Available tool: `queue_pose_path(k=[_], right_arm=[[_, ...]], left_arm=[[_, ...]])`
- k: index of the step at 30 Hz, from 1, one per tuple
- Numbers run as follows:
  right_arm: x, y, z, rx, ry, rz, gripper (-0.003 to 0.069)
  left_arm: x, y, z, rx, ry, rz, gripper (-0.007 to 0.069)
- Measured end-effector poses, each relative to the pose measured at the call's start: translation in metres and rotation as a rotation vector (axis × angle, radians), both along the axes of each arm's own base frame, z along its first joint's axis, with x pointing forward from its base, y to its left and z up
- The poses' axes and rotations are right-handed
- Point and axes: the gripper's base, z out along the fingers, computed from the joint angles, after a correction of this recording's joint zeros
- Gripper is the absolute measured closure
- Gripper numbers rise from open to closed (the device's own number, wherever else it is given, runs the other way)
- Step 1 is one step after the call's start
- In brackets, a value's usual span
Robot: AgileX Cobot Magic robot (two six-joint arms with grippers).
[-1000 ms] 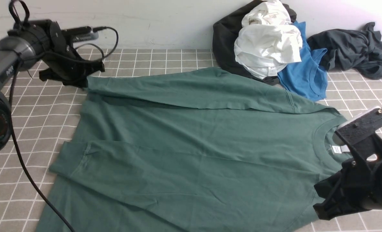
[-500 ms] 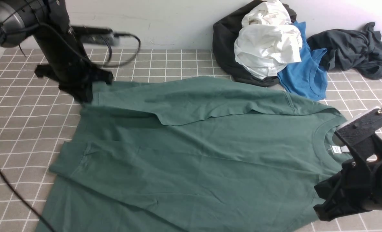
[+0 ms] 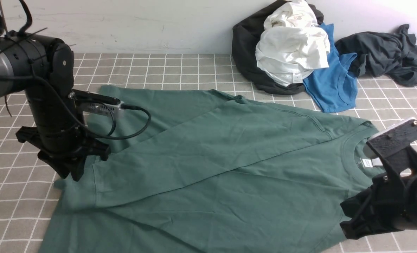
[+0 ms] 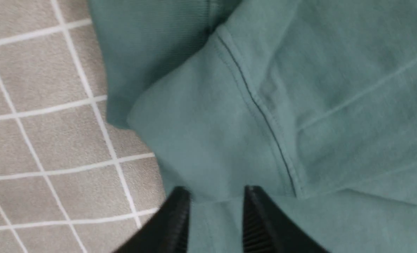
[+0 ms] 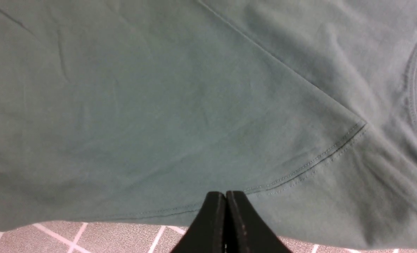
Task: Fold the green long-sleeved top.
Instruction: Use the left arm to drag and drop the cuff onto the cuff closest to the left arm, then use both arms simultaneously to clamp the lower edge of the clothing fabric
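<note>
One sleeve (image 3: 194, 154) across green top (image 3: 264, 203); left tool (image 4: 216, 191) parted

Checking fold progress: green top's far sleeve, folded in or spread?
Folded in: the sleeve lies diagonally across the green top, cuff near the left gripper.

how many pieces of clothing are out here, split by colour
green top: 1
white bundle: 1 (counted as one piece)
blue shirt: 1
black garment: 1
dark grey garment: 1
total: 5
</note>
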Motion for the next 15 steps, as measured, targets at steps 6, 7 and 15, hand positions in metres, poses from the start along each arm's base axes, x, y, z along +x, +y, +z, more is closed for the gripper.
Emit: queue_pose_path(k=[6, 7, 15], right_arm=[[-0.005, -0.001, 0.003, -0.034, 0.001, 0.060, 0.0669], [-0.006, -0.001, 0.003, -0.039, -0.001, 0.074, 0.0669], [-0.010, 0.006, 0.004, -0.003, 0.003, 0.180, 0.0669]], left_arm=[[-0.030, -0.006, 0.014, 0.004, 0.012, -0.076, 0.0190], [-0.040, -0.008, 0.013, 0.006, 0.028, -0.111, 0.0179], [-0.129, -0.021, -0.030, 0.022, 0.099, -0.605, 0.0156]])
